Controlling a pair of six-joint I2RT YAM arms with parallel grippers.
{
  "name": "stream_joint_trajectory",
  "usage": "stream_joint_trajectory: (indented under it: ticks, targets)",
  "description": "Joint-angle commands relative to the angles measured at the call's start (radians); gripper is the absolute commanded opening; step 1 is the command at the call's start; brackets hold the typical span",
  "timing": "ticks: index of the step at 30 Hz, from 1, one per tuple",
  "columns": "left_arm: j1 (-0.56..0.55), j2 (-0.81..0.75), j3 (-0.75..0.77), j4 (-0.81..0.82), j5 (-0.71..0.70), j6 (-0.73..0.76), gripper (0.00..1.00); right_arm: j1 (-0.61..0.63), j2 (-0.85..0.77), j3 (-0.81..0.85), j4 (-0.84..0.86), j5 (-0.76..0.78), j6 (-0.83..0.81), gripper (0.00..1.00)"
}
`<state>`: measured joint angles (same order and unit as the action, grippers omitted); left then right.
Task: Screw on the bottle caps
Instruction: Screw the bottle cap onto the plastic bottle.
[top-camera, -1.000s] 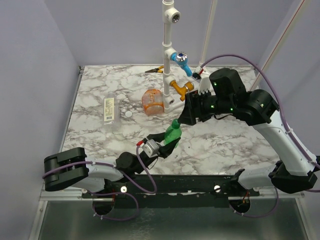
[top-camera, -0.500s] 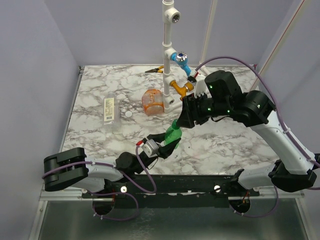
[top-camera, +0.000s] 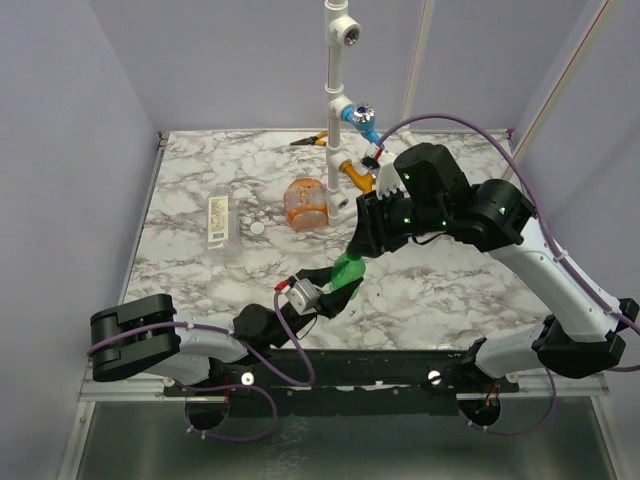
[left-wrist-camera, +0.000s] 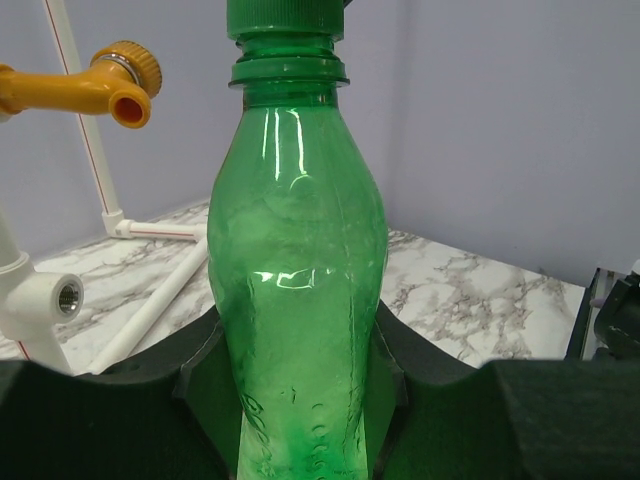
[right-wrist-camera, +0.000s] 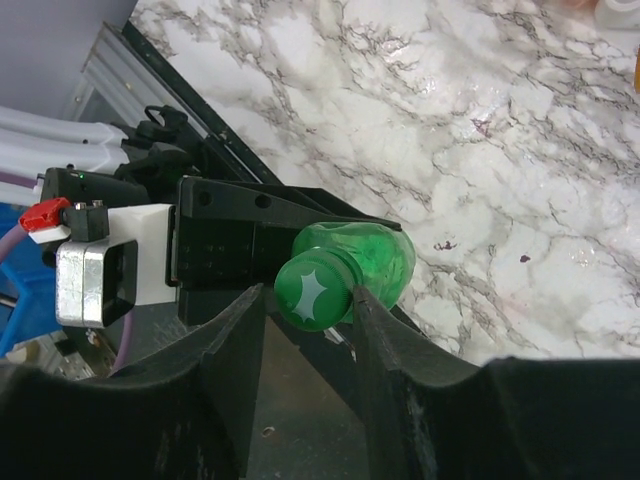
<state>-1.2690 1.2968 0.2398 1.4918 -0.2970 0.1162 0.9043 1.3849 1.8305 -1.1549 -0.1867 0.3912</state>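
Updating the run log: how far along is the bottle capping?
Done: nothing I can confirm as finished. In hand: left tool clamps the green bottle; green cap sits on its neck, right tool straddling it. Remaining: white cap lies loose beside the clear bottle; orange bottle untouched.

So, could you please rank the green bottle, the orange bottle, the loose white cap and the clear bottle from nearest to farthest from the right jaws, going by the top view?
1. green bottle: front centre, its top between the right jaws.
2. orange bottle: behind and to the left.
3. white cap: further left, on the table.
4. clear bottle: farthest left.
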Motion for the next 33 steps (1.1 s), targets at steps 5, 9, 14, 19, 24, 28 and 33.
stream_joint_trajectory:
  ticks: [5, 9, 14, 19, 24, 28, 33]
  targets:
    - [0.004, 0.018, 0.016, 0.042, 0.03, -0.017, 0.0, 0.021, 0.014, 0.04, -0.048, 0.049, -0.006, 0.38]
    - [0.003, 0.017, 0.019, 0.041, 0.03, -0.016, 0.0, 0.023, 0.014, 0.034, -0.058, 0.063, 0.001, 0.38]
    - [0.005, 0.007, 0.024, 0.056, 0.026, -0.008, 0.0, 0.022, 0.0, -0.004, -0.044, 0.074, 0.024, 0.38]
    - [0.004, -0.015, 0.037, 0.046, 0.027, 0.009, 0.0, 0.022, -0.024, -0.044, -0.012, 0.091, 0.057, 0.38]
    - [0.005, -0.021, 0.043, 0.026, 0.024, 0.009, 0.0, 0.022, -0.049, -0.074, 0.022, 0.108, 0.089, 0.37]
    - [0.004, -0.018, 0.045, 0.025, 0.015, 0.004, 0.0, 0.022, -0.058, -0.085, 0.031, 0.115, 0.108, 0.33]
    - [0.004, -0.015, 0.06, 0.008, 0.017, 0.007, 0.0, 0.022, -0.07, -0.106, 0.045, 0.129, 0.132, 0.35]
